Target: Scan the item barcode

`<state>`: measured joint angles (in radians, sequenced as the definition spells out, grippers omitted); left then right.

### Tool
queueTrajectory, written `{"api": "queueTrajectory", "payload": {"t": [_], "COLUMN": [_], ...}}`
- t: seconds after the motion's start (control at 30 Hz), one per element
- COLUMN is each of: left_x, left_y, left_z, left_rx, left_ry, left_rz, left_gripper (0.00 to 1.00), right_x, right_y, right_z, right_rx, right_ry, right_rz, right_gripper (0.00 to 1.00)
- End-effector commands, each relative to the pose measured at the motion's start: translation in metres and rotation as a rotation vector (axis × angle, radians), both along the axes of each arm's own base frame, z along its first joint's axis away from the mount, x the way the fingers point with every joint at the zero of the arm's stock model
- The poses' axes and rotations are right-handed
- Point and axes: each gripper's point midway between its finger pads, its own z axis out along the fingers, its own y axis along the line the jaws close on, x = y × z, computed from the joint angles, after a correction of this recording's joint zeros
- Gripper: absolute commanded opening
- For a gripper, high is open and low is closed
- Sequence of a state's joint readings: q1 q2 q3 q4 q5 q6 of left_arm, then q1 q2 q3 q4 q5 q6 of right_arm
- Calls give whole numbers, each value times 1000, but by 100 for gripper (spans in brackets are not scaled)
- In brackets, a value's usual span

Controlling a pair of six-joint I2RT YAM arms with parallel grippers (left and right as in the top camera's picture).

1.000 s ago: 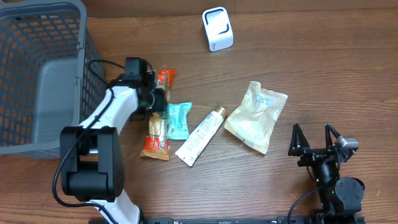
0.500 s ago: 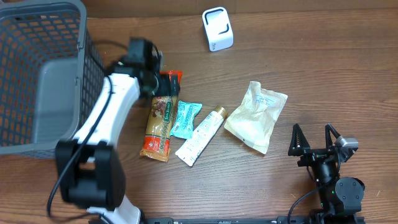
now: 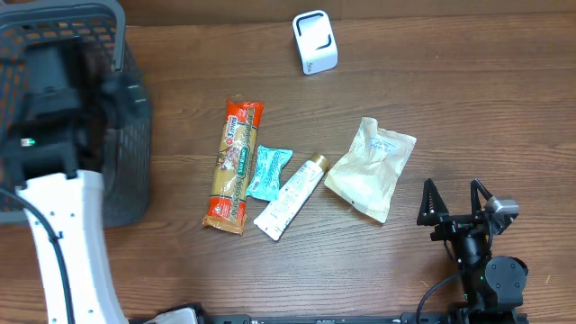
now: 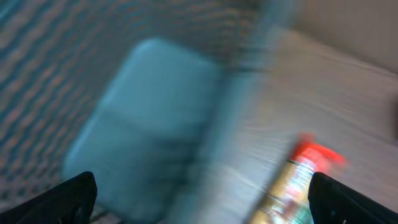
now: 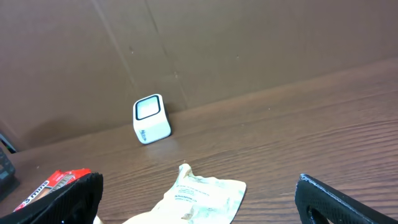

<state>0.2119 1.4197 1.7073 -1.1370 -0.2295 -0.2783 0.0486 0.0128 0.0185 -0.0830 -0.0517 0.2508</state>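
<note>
Several items lie in the middle of the table: a long orange and gold packet [image 3: 236, 165], a small teal packet [image 3: 268, 171], a white tube [image 3: 290, 196] and a beige pouch [image 3: 371, 167]. The white barcode scanner [image 3: 314, 41] stands at the far edge. My left arm [image 3: 56, 99] is raised and blurred over the grey basket [image 3: 135, 171]. In its wrist view the left gripper [image 4: 202, 205] is open and holds nothing, with the orange packet [image 4: 298, 180] a blur below. My right gripper [image 3: 457, 200] is open at the near right, its fingers either side of the pouch [image 5: 199, 196] farther off.
The grey mesh basket fills the far left corner and shows as a blurred mass [image 4: 143, 112] in the left wrist view. The right wrist view shows the scanner [image 5: 151, 118] ahead by a brown back wall [image 5: 249, 50]. Bare wood lies between the pouch and the scanner.
My left gripper opened and let go of the orange packet, then swung up and left over the basket. The orange packet now lies straight, the teal packet slightly shifted. The right arm has not moved.
</note>
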Motion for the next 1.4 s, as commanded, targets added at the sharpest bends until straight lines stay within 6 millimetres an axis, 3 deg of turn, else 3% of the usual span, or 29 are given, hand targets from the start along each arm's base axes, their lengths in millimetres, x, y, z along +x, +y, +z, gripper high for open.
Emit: {"api": "queueTrajectory", "payload": {"t": [0.0,0.1,0.3,1.37], "left_x": [-20,-29,-27,-26], "left_y": [51,73,80,80], "left_z": [-29,-56,-83,-85], "left_rx": [-53,-102,-139,-141], "left_ry": [46,92,153,158], "left_rz": [256,355,369,368], "left_gripper": [99,100,100,100], "right_x": [0,0,0,0], "right_y": [1,1,1,1], "right_z": [-2,-2,-2,-2], "right_rx": [4,4,4,4], "right_ry": [-4,-4,-3,-3], "right_rz": [4,5,5,4], "right_gripper": [100,100,100,100]}}
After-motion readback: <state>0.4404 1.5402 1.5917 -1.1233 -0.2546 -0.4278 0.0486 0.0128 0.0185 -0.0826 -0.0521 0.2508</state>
